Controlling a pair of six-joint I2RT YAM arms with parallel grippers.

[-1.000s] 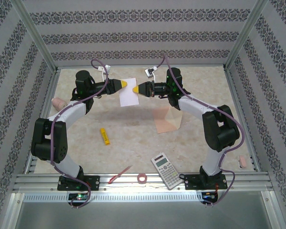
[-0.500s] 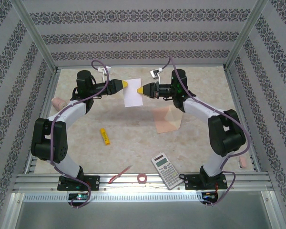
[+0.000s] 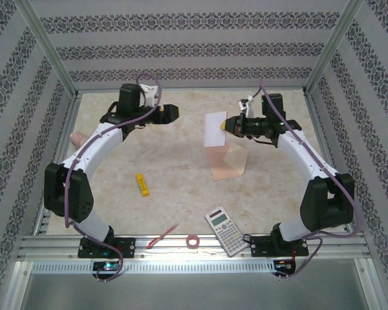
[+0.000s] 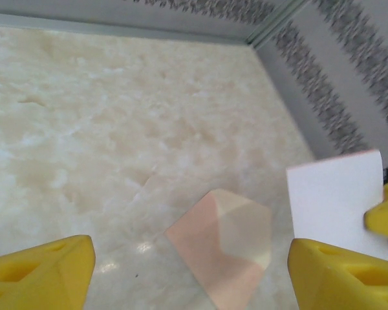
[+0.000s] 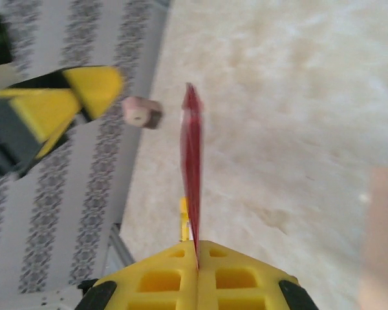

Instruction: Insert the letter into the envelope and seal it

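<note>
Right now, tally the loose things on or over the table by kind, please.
Paper pieces: 2, the letter and the envelope
Calculator: 1
Yellow stick: 1
Thin red stick: 1
Pink tape ring: 1
Small pink lumps: 2, the left lump and the right lump
Total: 8

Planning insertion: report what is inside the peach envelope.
Nothing sticks out of the plain peach paper envelope, flap open; its pocket's inside is covered. The white-backed paper letter is in the right claw.
</note>
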